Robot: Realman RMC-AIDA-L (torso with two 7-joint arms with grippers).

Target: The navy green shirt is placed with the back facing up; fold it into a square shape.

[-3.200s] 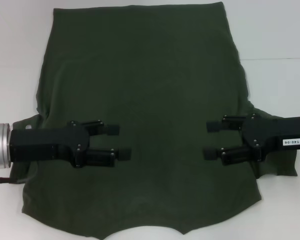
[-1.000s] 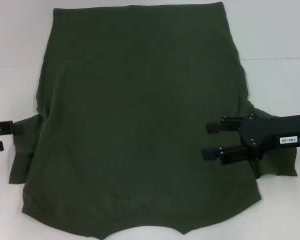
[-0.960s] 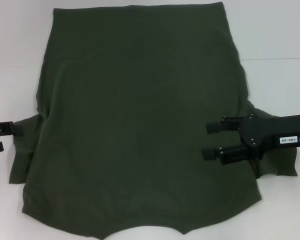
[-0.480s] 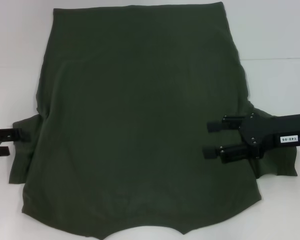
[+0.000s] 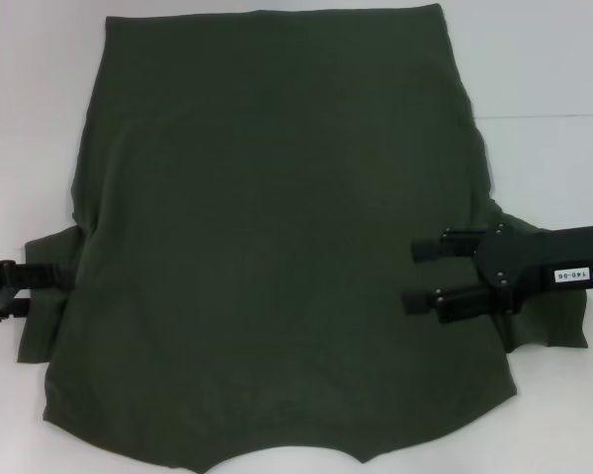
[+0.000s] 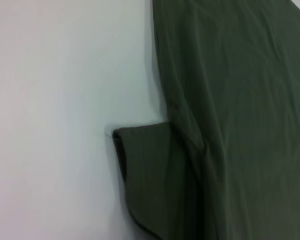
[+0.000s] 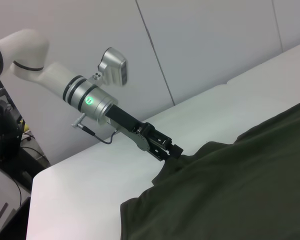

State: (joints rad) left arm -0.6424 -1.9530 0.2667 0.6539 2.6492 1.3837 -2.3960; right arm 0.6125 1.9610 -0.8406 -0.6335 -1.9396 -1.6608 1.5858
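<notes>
The navy green shirt (image 5: 277, 227) lies flat with its plain back up, covering most of the white table in the head view. My left gripper (image 5: 45, 291) is at the table's left edge, open, with its fingertips at the end of the left sleeve (image 5: 54, 306). The left wrist view shows that sleeve (image 6: 150, 180) sticking out from the shirt's body (image 6: 240, 100). My right gripper (image 5: 411, 277) hovers open over the shirt's right side, holding nothing, beside the right sleeve (image 5: 549, 326). In the right wrist view, the left gripper (image 7: 169, 150) touches the edge of the shirt (image 7: 230, 190).
The white table (image 5: 544, 59) shows bare around the shirt, with a seam line (image 5: 544, 117) at the right. A wall panel (image 7: 205, 45) stands behind the table, and equipment (image 7: 5, 135) sits beyond the table's end.
My left gripper left the shirt's middle left, pulled back to the table's left edge, then slid in and down to the left sleeve. The right gripper has stayed put.
</notes>
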